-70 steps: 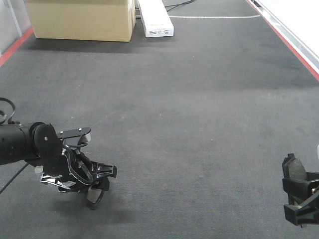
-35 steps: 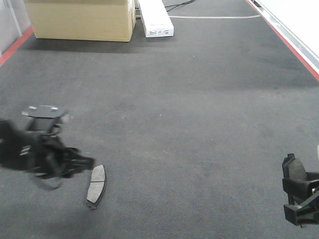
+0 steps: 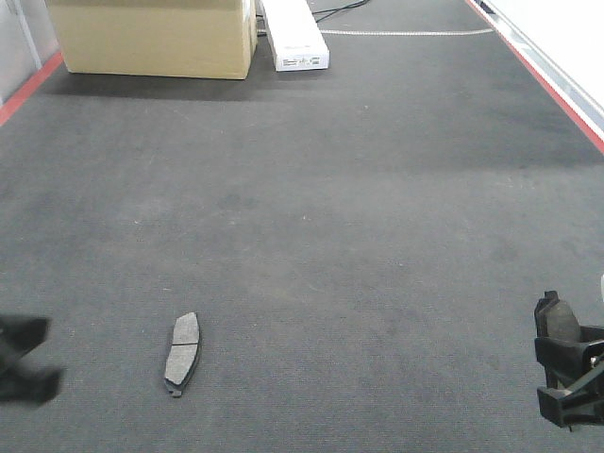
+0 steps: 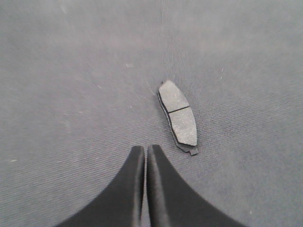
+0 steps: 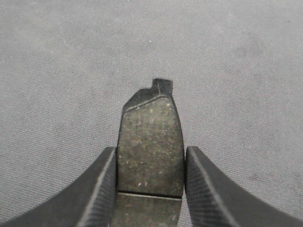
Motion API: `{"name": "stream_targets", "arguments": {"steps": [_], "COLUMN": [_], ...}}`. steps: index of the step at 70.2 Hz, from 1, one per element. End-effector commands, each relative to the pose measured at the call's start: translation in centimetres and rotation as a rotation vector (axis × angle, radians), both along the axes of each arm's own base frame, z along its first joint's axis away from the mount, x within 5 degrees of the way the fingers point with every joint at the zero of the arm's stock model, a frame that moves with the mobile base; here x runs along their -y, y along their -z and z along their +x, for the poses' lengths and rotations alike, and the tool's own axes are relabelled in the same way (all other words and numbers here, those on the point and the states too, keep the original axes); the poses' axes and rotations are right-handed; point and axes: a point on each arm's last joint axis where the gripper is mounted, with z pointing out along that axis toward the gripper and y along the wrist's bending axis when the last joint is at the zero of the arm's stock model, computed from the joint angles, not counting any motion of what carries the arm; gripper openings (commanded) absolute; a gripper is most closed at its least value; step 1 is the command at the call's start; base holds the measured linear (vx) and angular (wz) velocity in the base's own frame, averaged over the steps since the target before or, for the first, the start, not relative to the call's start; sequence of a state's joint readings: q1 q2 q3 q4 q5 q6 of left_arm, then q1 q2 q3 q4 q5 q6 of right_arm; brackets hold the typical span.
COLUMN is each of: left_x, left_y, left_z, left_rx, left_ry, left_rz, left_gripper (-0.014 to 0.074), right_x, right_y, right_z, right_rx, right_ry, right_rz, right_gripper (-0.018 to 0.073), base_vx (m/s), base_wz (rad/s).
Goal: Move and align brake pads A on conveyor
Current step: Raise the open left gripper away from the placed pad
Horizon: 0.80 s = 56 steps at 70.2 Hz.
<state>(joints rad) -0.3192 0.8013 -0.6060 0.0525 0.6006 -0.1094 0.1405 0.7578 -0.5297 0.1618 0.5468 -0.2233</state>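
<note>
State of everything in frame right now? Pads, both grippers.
left gripper: jaws shut, empty
right gripper: jaws shut on held brake pad
held brake pad: clamped, above conveyor
loose brake pad: flat on conveyor, free

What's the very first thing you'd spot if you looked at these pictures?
A lone brake pad lies flat on the dark conveyor, near the front left with nothing touching it. At the right edge, the right gripper pinches a second brake pad between its fingers. Far back on the left sits a big cardboard box.
</note>
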Motion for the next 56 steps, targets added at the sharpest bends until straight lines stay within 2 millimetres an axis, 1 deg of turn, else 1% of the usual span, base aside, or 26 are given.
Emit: {"name": "stream_targets", "arguments": {"steps": [1, 11, 21, 31, 56], "left_x": [-0.6, -1.5, -2.0, -2.2, -2.2], "left_y": [-1.3, -0.9, -0.7, -1.0, -0.9], "left_z": [-1.7, -4.3, -5.8, -6.4, -6.4], "left_rx": [0.139, 0.226, 0.293, 0.326, 0.32], "left_ry": [0.005, 0.006, 0.006, 0.005, 0.005], "left_rz": [-0.027, -0.043, -0.066, -0.077, -0.076], "left_gripper": [-0.0008, -0.0008, -0.0007, -0.0008, -0.0008], "right_x": [0.1, 0.1, 0.1, 0.1, 0.1], "right_y": [-1.7, -1.7, -1.7, -1.7, -1.7], "right_z": [0.5, 0.5, 0.5, 0.5, 0.5], "right_rx": [0.114, 0.114, 0.114, 0.114, 0.114], "right_ry": [0.012, 0.012, 0.012, 0.012, 0.012], "right_rz": [0.014, 0.014, 0.014, 0.014, 0.014], "right_gripper": [-0.0003, -0.0003, -0.0003, -0.0003, -0.0003], "base_vx": [0.0, 0.0, 0.0, 0.0, 0.0], "base_wz": [0.0, 0.0, 0.0, 0.0, 0.0]}}
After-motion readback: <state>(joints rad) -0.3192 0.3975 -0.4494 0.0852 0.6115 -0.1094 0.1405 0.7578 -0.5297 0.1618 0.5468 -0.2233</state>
